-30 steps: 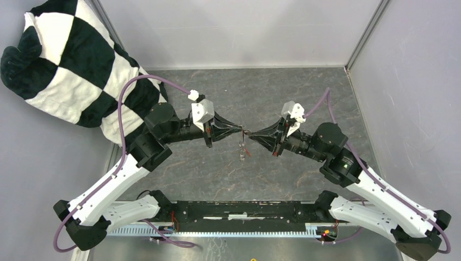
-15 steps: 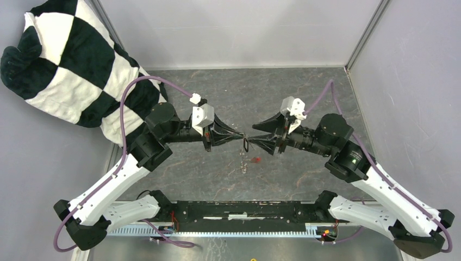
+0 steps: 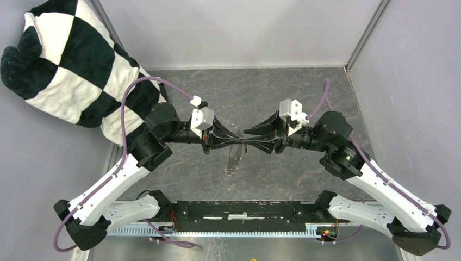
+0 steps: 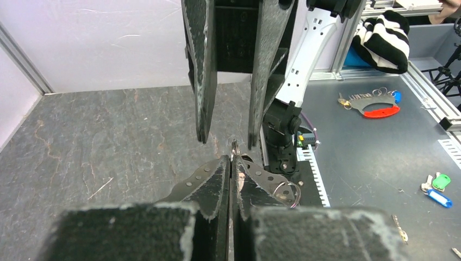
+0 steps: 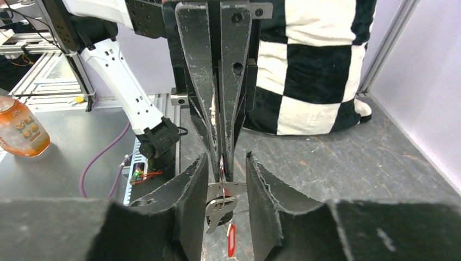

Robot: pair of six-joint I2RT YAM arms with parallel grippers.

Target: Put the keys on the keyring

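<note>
Keys (image 5: 220,209) under the keyring (image 4: 286,194), between left pincer (image 4: 231,160) and right pincer (image 5: 226,160) above the table (image 3: 304,87); pillow (image 3: 65,60) far left.

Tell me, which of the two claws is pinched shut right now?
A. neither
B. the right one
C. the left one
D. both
C: the left gripper is pressed shut on the keyring, while the right gripper stands apart around the hanging keys.

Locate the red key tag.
Right wrist view, bottom centre: the red tag hangs below a silver key, inside the open right gripper, under the shut left gripper.
</note>
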